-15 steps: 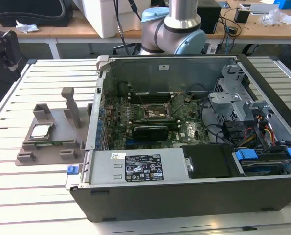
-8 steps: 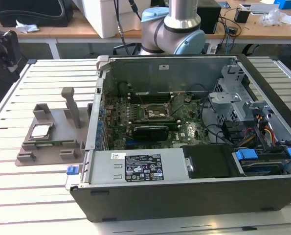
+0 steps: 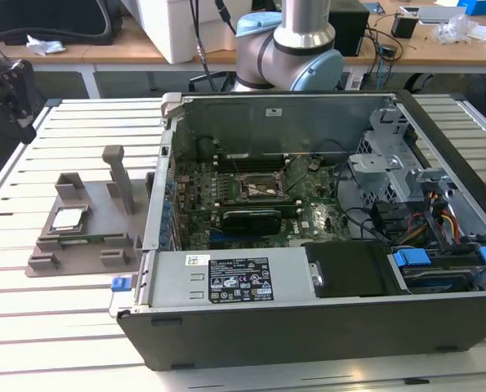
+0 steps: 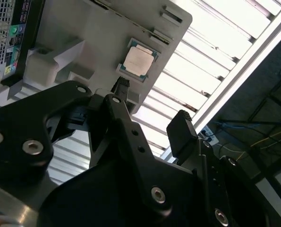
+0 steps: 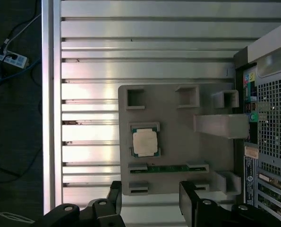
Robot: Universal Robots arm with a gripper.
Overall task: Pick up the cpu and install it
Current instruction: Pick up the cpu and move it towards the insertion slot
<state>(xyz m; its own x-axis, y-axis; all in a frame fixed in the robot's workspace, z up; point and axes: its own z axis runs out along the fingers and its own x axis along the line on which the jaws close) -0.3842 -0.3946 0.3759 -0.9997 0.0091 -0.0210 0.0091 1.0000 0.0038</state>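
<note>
The cpu [image 3: 67, 219] is a small silvery square chip lying flat in a recess of the grey tray [image 3: 89, 253], at the exterior view's left beside the open computer case. Both wrist views look down on the cpu [image 4: 139, 59] [image 5: 144, 142] from well above. My gripper [image 5: 152, 195] [image 4: 152, 101] hangs over the tray's edge, open, its black fingers [image 5: 114, 191] apart with nothing between them. The black metal-framed socket [image 3: 263, 189] sits on the motherboard inside the case.
The tray carries an upright post [image 3: 120, 175] and a green memory stick [image 5: 168, 168] in a slot near the cpu. The case wall [image 3: 162, 188] rises right next to the tray. The slatted metal table [image 5: 88, 61] ends at a rail [image 5: 48, 118].
</note>
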